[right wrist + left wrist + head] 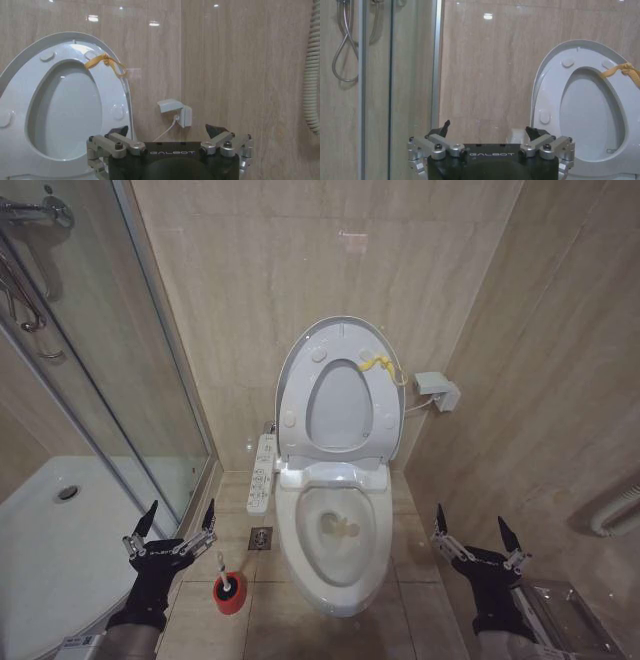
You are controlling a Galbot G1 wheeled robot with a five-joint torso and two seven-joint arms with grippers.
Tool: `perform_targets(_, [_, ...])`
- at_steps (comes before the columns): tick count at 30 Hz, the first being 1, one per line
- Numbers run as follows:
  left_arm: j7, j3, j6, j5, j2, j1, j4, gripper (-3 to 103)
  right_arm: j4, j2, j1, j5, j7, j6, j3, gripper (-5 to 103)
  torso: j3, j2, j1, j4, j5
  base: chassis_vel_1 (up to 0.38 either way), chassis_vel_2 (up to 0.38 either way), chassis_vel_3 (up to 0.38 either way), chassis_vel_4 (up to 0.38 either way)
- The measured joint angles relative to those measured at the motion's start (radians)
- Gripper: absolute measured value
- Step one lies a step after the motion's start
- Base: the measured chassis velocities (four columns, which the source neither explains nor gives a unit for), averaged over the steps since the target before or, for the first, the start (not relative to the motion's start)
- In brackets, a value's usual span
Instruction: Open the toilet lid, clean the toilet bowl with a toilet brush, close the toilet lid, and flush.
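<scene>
On the floor: we see the toilet brush [222, 566] standing in its red holder [229, 592].
Toilet bowl [335, 552]: toilet lid [340, 390] up.
Left claw [172, 525]: wide open, holding nothing.
Right claw [477, 538]: wide open, holding nothing.

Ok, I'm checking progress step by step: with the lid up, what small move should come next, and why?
Probably the left gripper should move toward the toilet brush in its red holder on the floor just beside it. The toilet lid already stands raised against the wall and the toilet bowl is exposed. Both grippers are open and empty; the right gripper is across the bowl.
</scene>
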Motion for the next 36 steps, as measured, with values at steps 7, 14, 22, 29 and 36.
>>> perform_targets(7, [0.000,0.000,0.000,0.000,0.000,0.000,0.000,100,0.000,0.000,0.000,0.000,0.000,0.000,0.000,100,0.000,0.000,0.000,0.0000,0.0000,0.000,0.000,0.000,0.000])
perform_targets(14, [0.000,0.000,0.000,0.000,0.000,0.000,0.000,100,0.000,0.000,0.000,0.000,0.000,0.000,0.000,100,0.000,0.000,0.000,0.0000,0.0000,0.000,0.000,0.000,0.000])
perform_targets(22, [0.000,0.000,0.000,0.000,0.000,0.000,0.000,100,0.000,0.000,0.000,0.000,0.000,0.000,0.000,100,0.000,0.000,0.000,0.0000,0.0000,0.000,0.000,0.000,0.000])
perform_targets(29, [0.006,0.005,0.006,-0.007,-0.001,-0.027,0.028,100,0.000,0.000,0.000,0.001,0.000,0.000,0.000,100,0.000,0.000,0.000,0.0002,0.0005,0.000,0.000,0.000,0.000])
perform_targets(36, [0.056,0.042,0.059,-0.067,-0.006,-0.210,0.225,100,0.000,0.000,0.000,0.001,0.000,0.000,0.000,100,0.000,0.000,0.000,-0.0002,-0.0002,0.000,0.000,0.000,0.000])
